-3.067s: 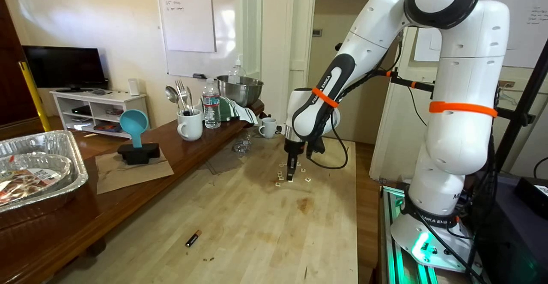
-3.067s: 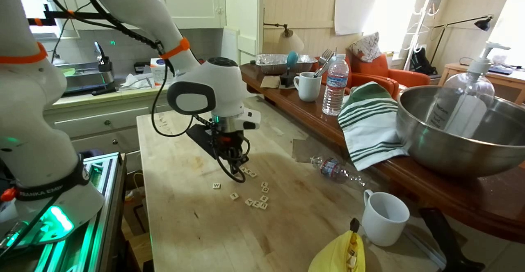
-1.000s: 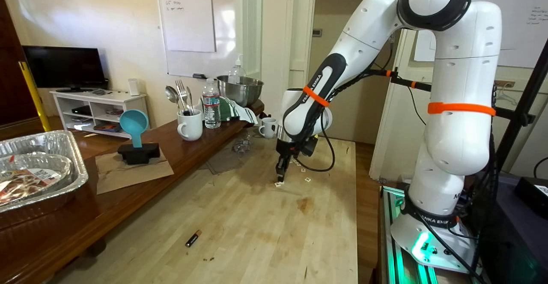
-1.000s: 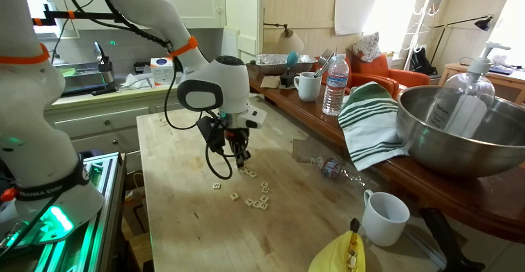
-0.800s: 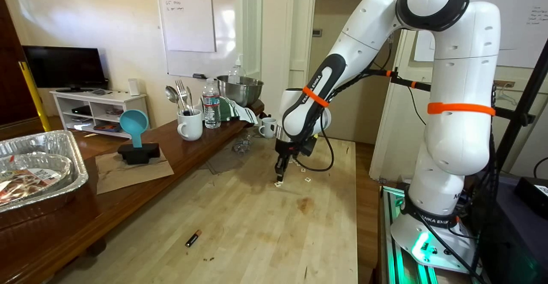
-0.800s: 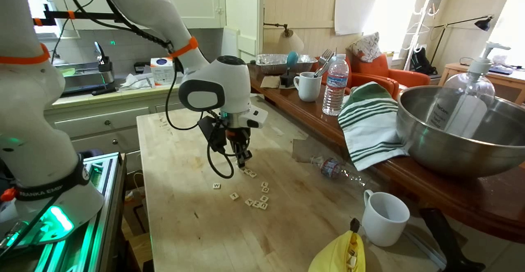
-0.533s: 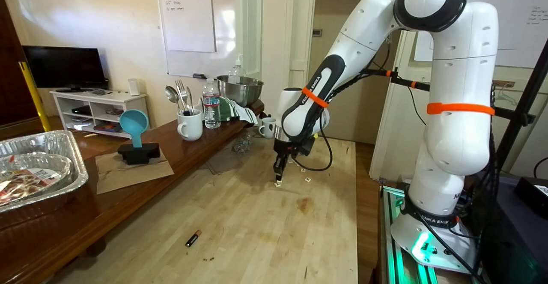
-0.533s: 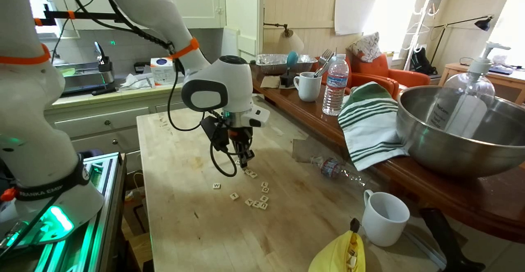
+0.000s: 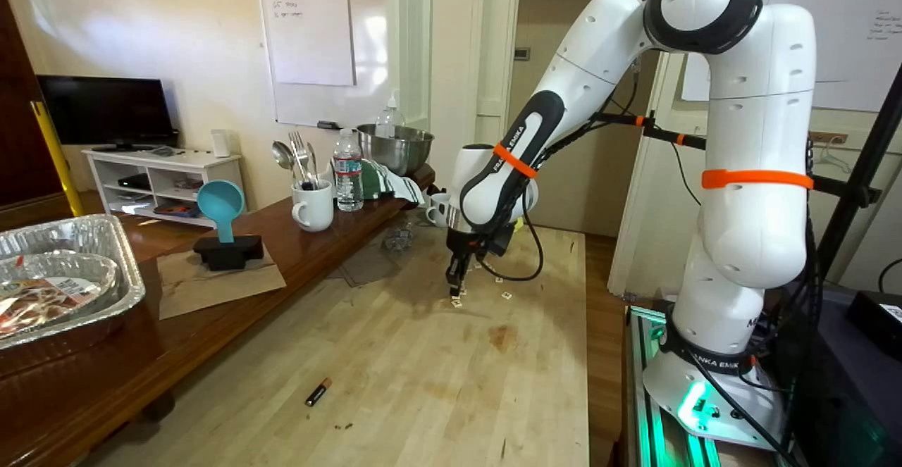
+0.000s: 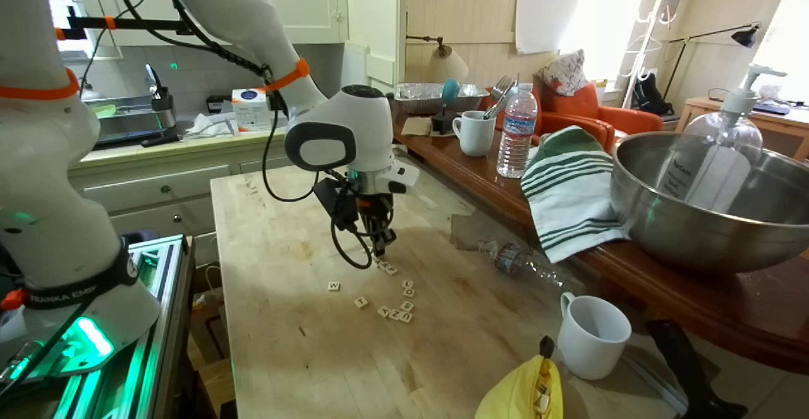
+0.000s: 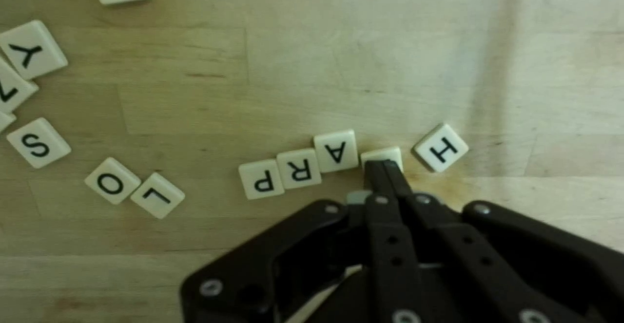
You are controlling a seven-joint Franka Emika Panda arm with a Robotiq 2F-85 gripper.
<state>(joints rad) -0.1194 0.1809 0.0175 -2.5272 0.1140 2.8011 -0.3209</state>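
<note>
My gripper (image 11: 382,162) is shut with its fingertips together and nothing visible between them. In the wrist view its tips cover most of a cream letter tile (image 11: 381,154), hiding its letter; I cannot tell whether they touch it. Tiles A (image 11: 336,151), R (image 11: 299,168) and P (image 11: 261,179) form a slightly stepped row to its left. A turned H tile (image 11: 441,148) lies apart on the right. In both exterior views the gripper (image 9: 454,291) (image 10: 380,249) points down, low over the table, beside the tiles (image 9: 456,303) (image 10: 387,268).
More tiles, L (image 11: 158,195), O (image 11: 112,180), S (image 11: 38,142) and Y (image 11: 33,49), lie farther left. A W tile (image 10: 334,286), yellow pouch (image 10: 521,388), white mug (image 10: 594,335), fallen bottle (image 10: 515,261) and battery (image 9: 318,392) are on the table. A raised wooden counter (image 9: 271,224) borders it.
Over three seconds the gripper has moved along the tiles, leftward in an exterior view; in the last second it has moved only slightly. The nearest tiles seem shifted very slightly.
</note>
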